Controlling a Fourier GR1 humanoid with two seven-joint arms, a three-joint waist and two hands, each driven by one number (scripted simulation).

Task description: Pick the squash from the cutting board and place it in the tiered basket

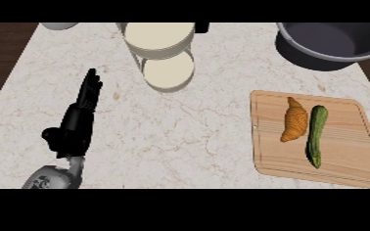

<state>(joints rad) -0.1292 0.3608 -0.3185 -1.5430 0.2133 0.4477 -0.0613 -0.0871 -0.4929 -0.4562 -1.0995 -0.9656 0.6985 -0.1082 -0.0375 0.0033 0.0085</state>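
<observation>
A long dark green squash (315, 136) lies lengthwise on the wooden cutting board (339, 169) at the right of the counter. Beside it on the board, to its left, lies an orange-brown croissant (293, 120). The tiered basket (160, 54), with two cream round trays and a grey wire rim, stands at the back middle of the counter. My left hand (78, 120) rests at the left with straight fingers pointing away from me, holding nothing, far from the board. My right hand is out of view.
A dark grey pot (321, 44) stands at the back right, just beyond the cutting board. A pale bowl's edge (59, 26) shows at the back left. Bare marble counter (180, 137) lies between my left hand and the board.
</observation>
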